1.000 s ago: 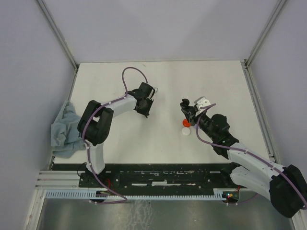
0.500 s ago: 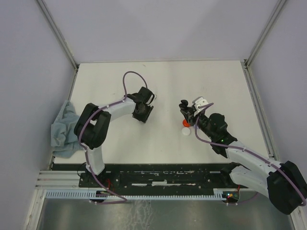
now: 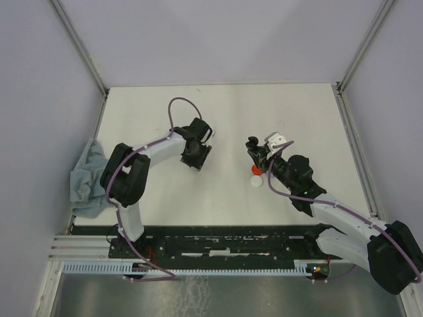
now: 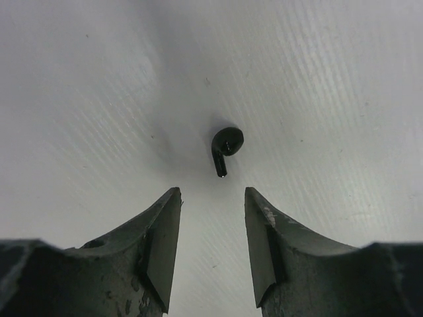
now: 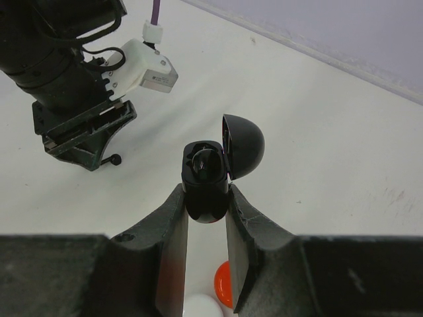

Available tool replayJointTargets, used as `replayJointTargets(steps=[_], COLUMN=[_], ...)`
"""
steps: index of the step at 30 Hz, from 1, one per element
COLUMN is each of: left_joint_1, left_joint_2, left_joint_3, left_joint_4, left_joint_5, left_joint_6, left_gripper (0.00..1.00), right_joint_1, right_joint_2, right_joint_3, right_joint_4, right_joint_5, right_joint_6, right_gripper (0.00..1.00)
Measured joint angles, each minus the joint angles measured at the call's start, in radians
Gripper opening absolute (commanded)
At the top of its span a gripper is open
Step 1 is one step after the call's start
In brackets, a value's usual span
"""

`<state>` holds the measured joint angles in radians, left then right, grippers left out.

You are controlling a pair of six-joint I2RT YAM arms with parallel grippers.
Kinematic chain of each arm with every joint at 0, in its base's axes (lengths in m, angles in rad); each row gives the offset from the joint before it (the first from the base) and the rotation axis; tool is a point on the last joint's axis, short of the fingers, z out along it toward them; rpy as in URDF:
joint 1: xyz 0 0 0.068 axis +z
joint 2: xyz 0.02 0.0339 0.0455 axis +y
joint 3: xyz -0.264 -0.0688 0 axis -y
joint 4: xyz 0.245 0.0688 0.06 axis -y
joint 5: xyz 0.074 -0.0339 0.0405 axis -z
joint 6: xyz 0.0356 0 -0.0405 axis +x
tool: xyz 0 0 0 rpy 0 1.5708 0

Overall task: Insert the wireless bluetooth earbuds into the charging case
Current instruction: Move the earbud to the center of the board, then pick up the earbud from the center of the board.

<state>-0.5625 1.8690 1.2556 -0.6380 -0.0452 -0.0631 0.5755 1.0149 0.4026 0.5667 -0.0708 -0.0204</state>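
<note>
Wider now, left claw empty; black earbud on table ahead; right claw clamps open black case.

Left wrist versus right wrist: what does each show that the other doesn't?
Left wrist only: the jaws of the left gripper open and empty, short of the black earbud. Right wrist only: the right gripper shut on the black charging case, lid open; red case and white case below. Both: the white table, the left gripper, probably the earbud as a dark speck.

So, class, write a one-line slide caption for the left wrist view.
Left gripper, jaws apart, facing a lone black earbud lying on the white table.
</note>
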Motion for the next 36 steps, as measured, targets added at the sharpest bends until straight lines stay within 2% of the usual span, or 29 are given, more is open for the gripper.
replayJointTargets(steps=[12,36], left_joint_1=[0.04,0.043], left_joint_2=[0.112,0.203], left_joint_3=[0.196,0.266], left_joint_4=[-0.038,-0.152], left_joint_5=[0.067,0.111], left_joint_6=[-0.014,-0.014], left_gripper=[0.46,0.39], right_joint_1=[0.0,0.0], right_joint_2=[-0.001,0.012], right_joint_3=[0.003,0.004], right_joint_4=[-0.006,-0.007], right_joint_5=[-0.001,-0.005], right_joint_6=[0.0,0.001], right_gripper=[0.03,0.03])
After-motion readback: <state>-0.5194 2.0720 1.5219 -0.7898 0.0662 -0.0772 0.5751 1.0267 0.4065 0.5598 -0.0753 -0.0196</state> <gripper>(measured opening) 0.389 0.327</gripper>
